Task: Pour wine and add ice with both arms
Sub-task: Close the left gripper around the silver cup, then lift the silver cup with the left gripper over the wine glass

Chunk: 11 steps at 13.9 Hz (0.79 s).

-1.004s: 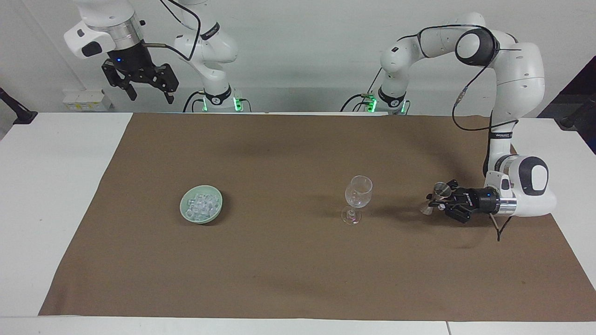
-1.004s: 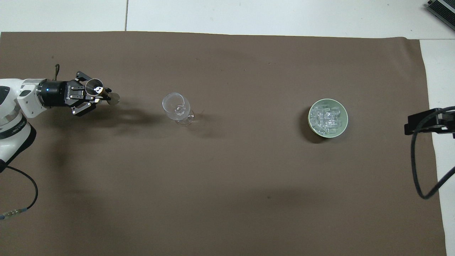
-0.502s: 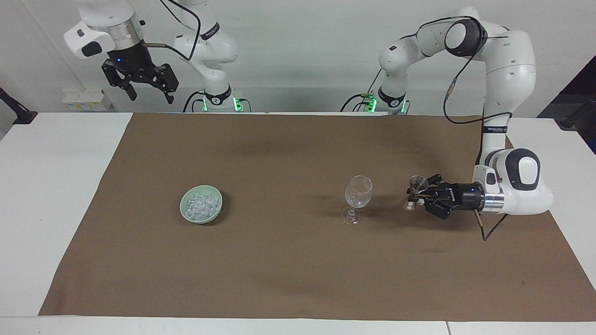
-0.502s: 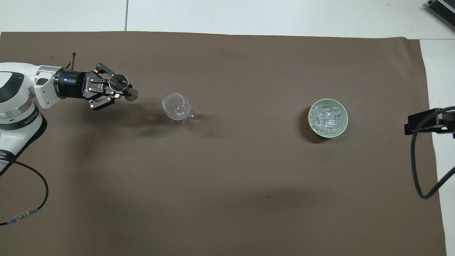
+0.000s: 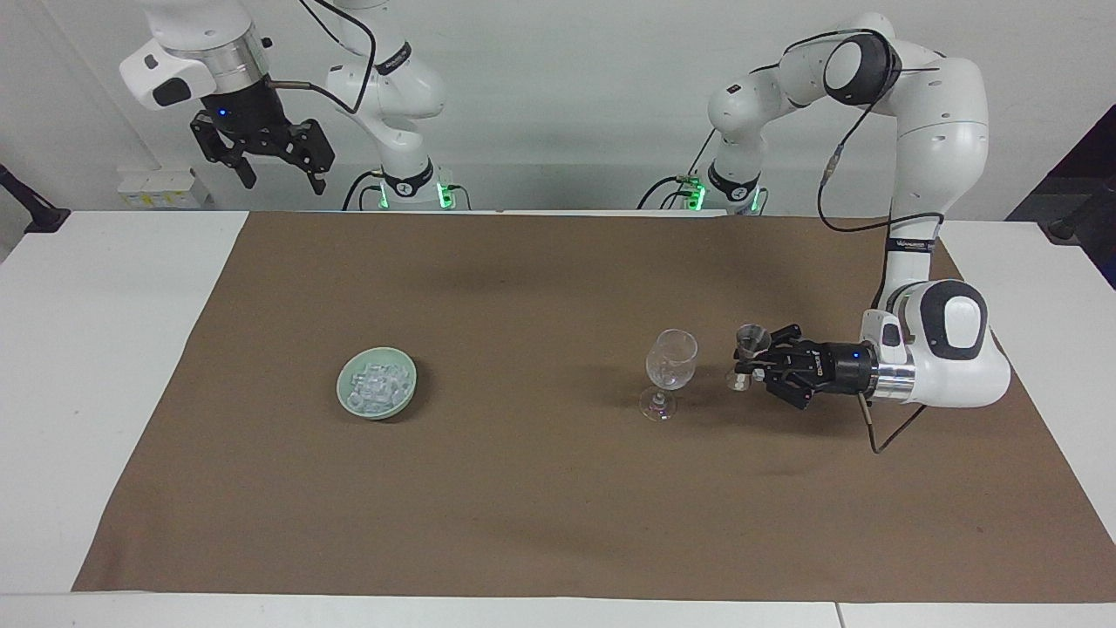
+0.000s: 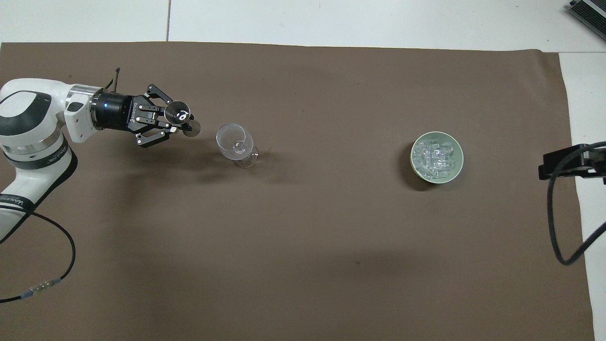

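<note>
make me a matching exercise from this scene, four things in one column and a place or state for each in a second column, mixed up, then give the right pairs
Things:
1. ice
2. stemmed glass
3. left gripper
4. right gripper

Places or states:
A. open, raised above the right arm's end of the table, waiting
B. shut on a small metal measuring cup, beside the glass
C. heaped in the pale green bowl
D. upright on the brown cloth, between the bowl and the measuring cup

Pairs: 1-C, 2-D, 3-B, 4-A
</note>
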### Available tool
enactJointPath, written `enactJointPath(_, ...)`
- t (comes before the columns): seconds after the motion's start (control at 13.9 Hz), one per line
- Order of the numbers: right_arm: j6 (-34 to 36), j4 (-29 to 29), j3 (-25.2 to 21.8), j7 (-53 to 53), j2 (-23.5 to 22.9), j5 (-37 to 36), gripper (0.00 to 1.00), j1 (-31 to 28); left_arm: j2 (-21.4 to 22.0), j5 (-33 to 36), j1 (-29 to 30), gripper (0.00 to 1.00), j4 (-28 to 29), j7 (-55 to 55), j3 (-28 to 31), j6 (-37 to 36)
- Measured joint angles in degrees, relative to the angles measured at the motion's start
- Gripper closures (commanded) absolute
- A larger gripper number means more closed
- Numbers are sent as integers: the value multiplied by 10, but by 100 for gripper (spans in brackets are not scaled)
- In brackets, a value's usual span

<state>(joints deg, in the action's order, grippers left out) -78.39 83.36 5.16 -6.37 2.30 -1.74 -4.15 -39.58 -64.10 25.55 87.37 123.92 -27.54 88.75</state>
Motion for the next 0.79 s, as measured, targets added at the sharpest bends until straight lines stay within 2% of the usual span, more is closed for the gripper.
enactJointPath(0.5,0,0,0,0,0,0,0,0,2,0,-1,100,5,0,0,0)
enactJointPath(0.79,0,0,0,0,0,0,0,0,40,0,2,100,34,0,0,0)
